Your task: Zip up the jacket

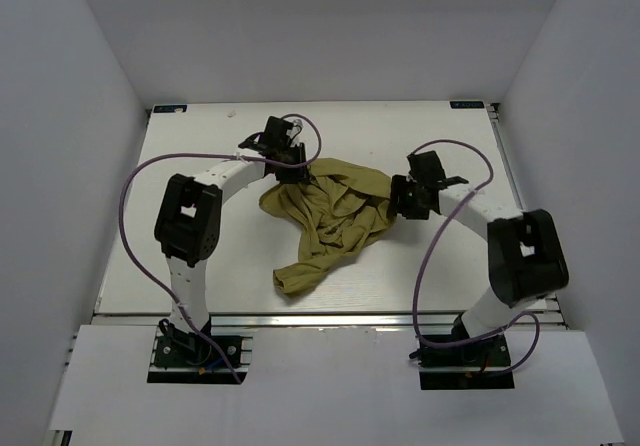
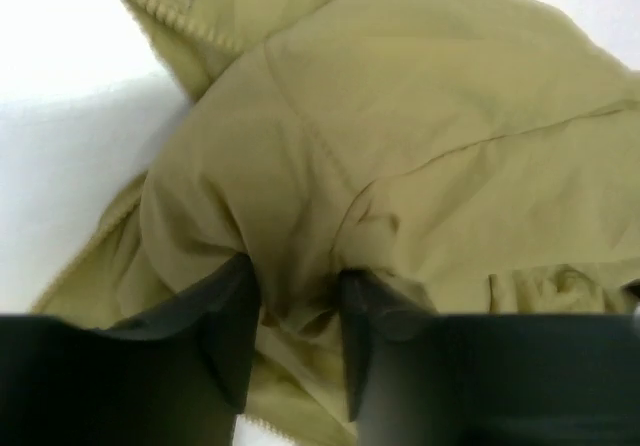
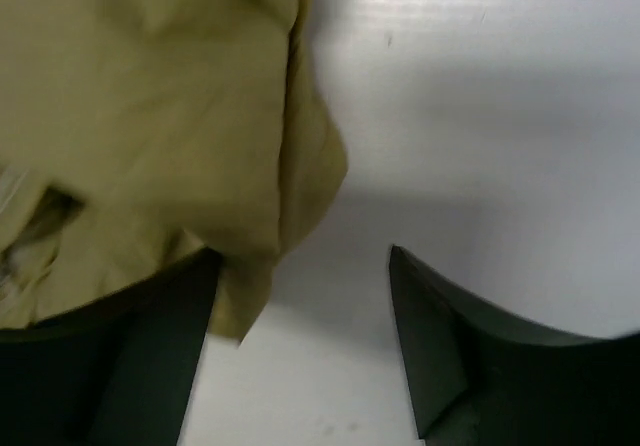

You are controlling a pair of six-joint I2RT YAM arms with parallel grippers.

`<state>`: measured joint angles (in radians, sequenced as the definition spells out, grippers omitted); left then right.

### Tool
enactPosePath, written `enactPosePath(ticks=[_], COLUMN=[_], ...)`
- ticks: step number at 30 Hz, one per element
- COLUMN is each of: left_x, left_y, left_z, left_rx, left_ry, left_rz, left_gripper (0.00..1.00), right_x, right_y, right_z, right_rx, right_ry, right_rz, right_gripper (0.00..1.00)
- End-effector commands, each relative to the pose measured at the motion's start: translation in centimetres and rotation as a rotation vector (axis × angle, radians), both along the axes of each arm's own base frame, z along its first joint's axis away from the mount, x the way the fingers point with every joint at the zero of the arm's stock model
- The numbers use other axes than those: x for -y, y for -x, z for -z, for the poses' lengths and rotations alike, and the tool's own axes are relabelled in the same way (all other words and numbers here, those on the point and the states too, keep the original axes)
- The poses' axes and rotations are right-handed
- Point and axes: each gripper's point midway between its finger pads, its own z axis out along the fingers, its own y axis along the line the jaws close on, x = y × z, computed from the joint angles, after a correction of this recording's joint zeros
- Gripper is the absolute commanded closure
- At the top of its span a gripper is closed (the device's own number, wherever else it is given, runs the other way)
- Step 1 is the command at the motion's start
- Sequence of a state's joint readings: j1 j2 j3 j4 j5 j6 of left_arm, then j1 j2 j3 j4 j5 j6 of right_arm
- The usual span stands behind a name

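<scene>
The jacket (image 1: 330, 221) lies crumpled mid-table (image 1: 440, 136), one sleeve trailing toward the near edge, between the two grippers. At its far-left edge the left gripper (image 2: 295, 286) is clenched on a bunched fold, with cloth pinched between its fingers (image 2: 225, 306). At the jacket's right edge the right gripper (image 3: 305, 266) is spread wide, with a flap of fabric lying against one finger and bare table in the gap.

Jacket (image 1: 330, 221) lies bunched mid-tabletop (image 1: 190, 141), filling the span between left claw (image 2: 293, 271) and right claw (image 3: 303, 256). Left claw's jaws: gap packed with a pinched fold. Right claw's jaws: wide apart, bare tabletop between, fabric at one side only. Far strip and near-left corner are free; white walls (image 1: 80, 116) bound three sides
</scene>
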<state>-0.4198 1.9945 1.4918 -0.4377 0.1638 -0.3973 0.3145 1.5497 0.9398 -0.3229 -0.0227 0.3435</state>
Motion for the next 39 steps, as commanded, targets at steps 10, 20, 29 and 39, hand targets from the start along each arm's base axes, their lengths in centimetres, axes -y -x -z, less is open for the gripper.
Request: enactPosePath(ticks=[10,20,29,39], left_x=[1.7,-2.8,-7.5,-3.0], left_y=[-3.1,11.7,27.0,15.1], left_z=[-12.1,-37.0,-50.8,-41.8], left_rx=[0.304,0.842,1.218,0.953], left_ry=[0.112,0.433,0.689,0.601], left_rz=[0.044,0.119,0.231,0.143], left_gripper=[1.0,1.0,1.0,1.0], right_x=[-1.2,-1.2,2.5,4.0], right_y=[-10.1,1.9,14.9,0.9], right_z=[-12.0,-40.1,-53.4,-42.2], right_rx=[0.455,1.178,1.57,1.141], right_ry=[-0.013,-0.176,-0.225,-0.057], right_rz=[0.015,-0.275,-0.291,0.029], right_gripper=[1.0,1.0,1.0,1.0])
